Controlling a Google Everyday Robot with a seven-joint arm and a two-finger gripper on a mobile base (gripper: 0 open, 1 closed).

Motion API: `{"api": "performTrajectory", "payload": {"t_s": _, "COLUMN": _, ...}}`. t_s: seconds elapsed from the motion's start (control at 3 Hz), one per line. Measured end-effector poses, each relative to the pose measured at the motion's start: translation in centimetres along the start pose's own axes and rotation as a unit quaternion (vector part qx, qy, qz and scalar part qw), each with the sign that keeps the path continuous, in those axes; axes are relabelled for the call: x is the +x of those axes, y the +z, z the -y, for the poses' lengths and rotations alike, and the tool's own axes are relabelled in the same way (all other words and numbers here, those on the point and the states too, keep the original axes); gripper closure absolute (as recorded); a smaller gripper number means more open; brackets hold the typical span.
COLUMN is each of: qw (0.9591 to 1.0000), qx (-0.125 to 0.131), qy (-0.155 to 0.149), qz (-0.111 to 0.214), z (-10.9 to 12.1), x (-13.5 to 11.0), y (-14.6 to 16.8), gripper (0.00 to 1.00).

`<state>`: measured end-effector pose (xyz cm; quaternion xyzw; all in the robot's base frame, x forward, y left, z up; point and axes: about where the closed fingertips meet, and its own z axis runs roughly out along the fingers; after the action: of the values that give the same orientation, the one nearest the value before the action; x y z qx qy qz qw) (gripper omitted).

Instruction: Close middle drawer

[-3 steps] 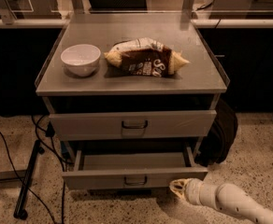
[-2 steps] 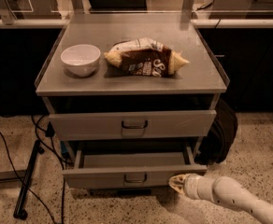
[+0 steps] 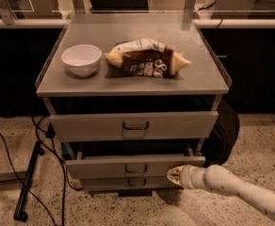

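Note:
The middle drawer (image 3: 135, 166) is a low grey front with a small centred loop handle. It sticks out a little from the grey cabinet (image 3: 133, 81), and a dark gap shows above it. My gripper (image 3: 174, 176) is at the end of the white arm coming in from the lower right. Its tip is against the right part of the middle drawer's front. The taller top drawer (image 3: 133, 125) stands slightly out above. The bottom drawer front (image 3: 128, 183) sits just below.
A white bowl (image 3: 81, 59) and a brown-and-white chip bag (image 3: 149, 58) lie on the cabinet top. Black cables and a black stand leg (image 3: 28, 179) are on the speckled floor at left. A dark round object (image 3: 224, 131) stands right of the cabinet.
The middle drawer has slid inward, and less of its tray shows. My gripper has moved forward with the drawer front toward the cabinet.

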<state>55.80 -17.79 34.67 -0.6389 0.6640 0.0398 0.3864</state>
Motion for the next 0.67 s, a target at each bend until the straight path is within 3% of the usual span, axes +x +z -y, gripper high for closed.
{"api": "performTrajectory", "payload": {"t_s": 0.67, "qw": 0.9995, "qx": -0.006, "qy": -0.01, "qz": -0.029, "z": 3.2, "x": 0.9, "y": 4.4, "gripper": 1.0}}
